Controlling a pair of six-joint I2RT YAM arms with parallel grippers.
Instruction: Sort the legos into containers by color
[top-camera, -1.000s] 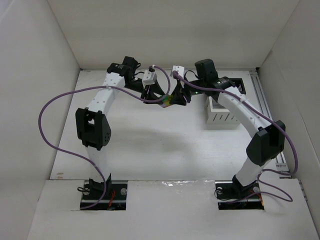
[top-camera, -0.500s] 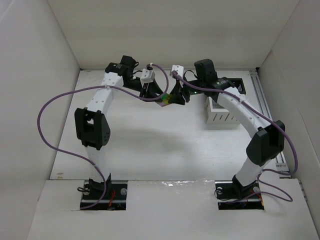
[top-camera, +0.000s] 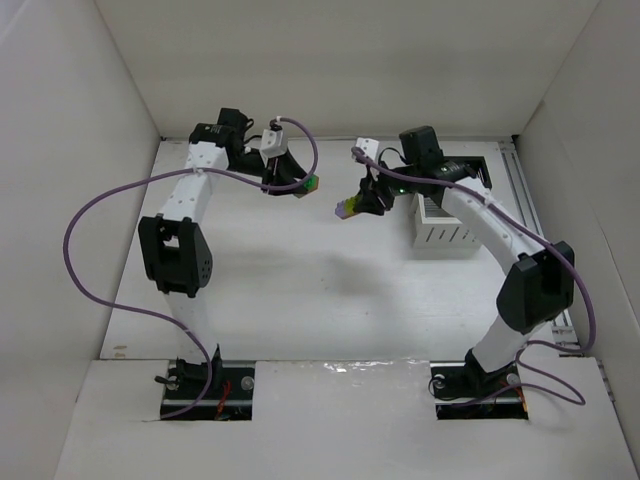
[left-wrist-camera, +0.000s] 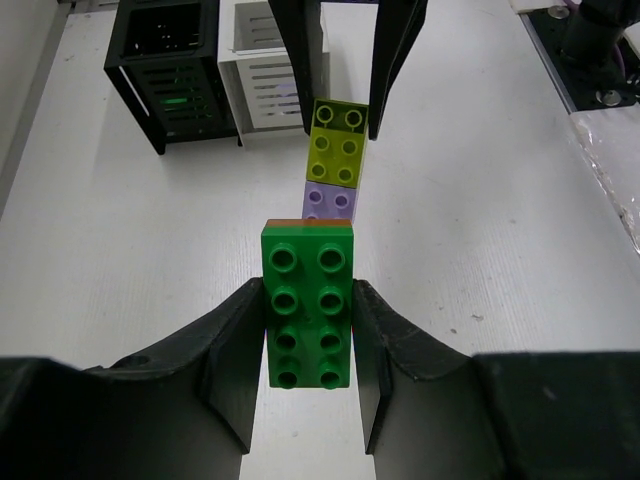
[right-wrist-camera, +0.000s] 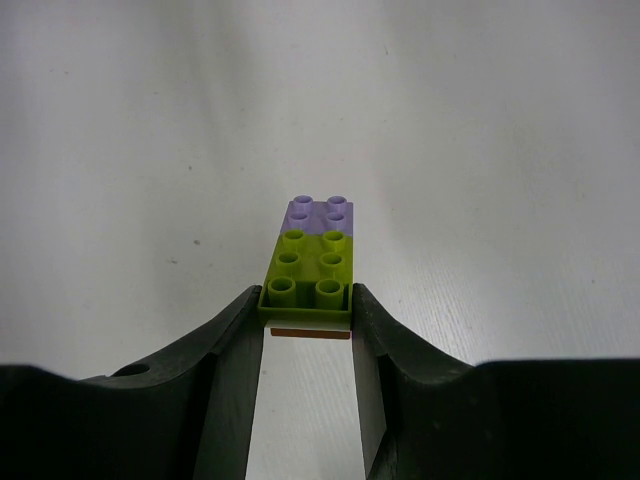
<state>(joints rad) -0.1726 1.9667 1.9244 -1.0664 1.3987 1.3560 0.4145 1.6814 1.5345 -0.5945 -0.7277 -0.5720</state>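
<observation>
- Two pinches were noted: left gripper (left-wrist-camera: 308, 295) jaws on green brick (left-wrist-camera: 308, 335), right gripper (right-wrist-camera: 305, 300) jaws on lime-purple stack (right-wrist-camera: 315, 250), long axes toward 12 o'clock.
- White bin (top-camera: 445, 237) sat at 3 o'clock of the right gripper, the nearer arm.

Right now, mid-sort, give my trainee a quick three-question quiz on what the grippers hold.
1. True or false: the left gripper is shut on a green brick.
2. The stack in the right gripper shows, on top: A) red and yellow, B) lime and purple, C) all green?
3. Fill in: in the left wrist view, the black bin stands to the ___ of the white bin.
Key: 1 true; 2 B; 3 left.
</observation>
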